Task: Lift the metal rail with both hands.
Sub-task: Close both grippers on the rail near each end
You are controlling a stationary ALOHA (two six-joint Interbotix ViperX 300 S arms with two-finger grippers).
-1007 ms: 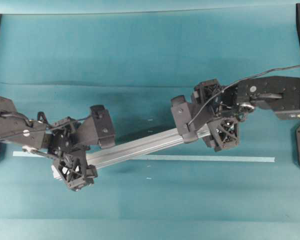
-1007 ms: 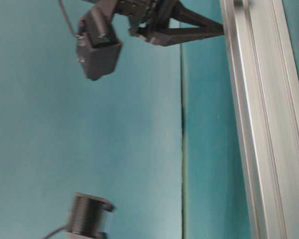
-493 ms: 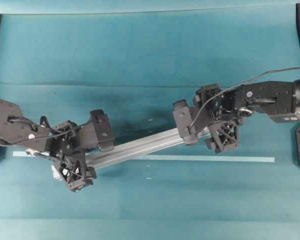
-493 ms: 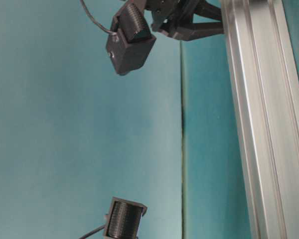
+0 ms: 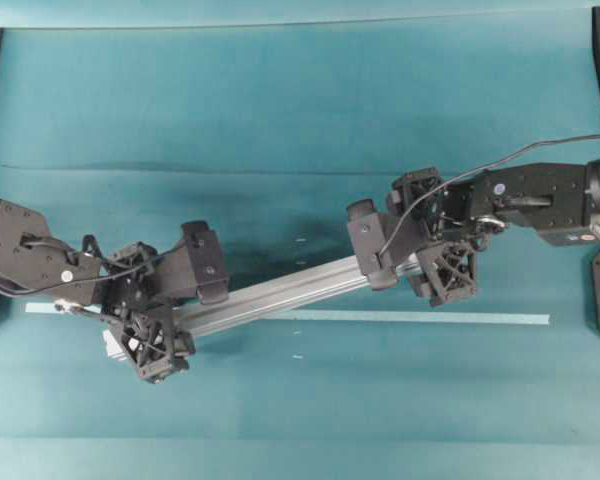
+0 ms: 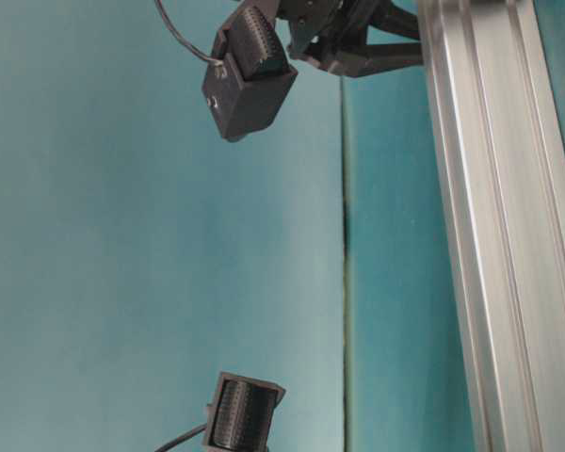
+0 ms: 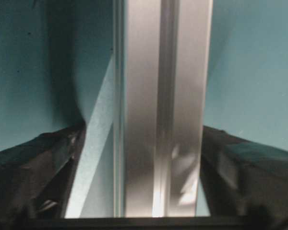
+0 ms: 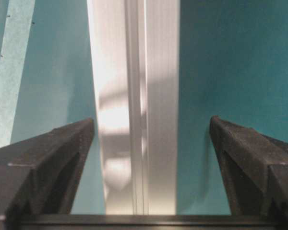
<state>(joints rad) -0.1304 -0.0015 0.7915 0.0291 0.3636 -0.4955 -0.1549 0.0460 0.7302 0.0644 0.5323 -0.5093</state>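
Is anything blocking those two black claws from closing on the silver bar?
Nothing visible. The metal rail already runs between the fingers of the left gripper and the right gripper, with only teal table and a strip of pale tape showing in the gaps beside it.

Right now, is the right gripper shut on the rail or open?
Open: the right gripper straddles the metal rail, with teal table visible between each finger and the rail.

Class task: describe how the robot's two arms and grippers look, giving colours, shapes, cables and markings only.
Both arms are black and boxy. The left gripper and right gripper are black too, each with triangular fingers cut in an open lattice. A thin black cable loops along the right arm, and another runs along the left. Small pale dots mark the housings.
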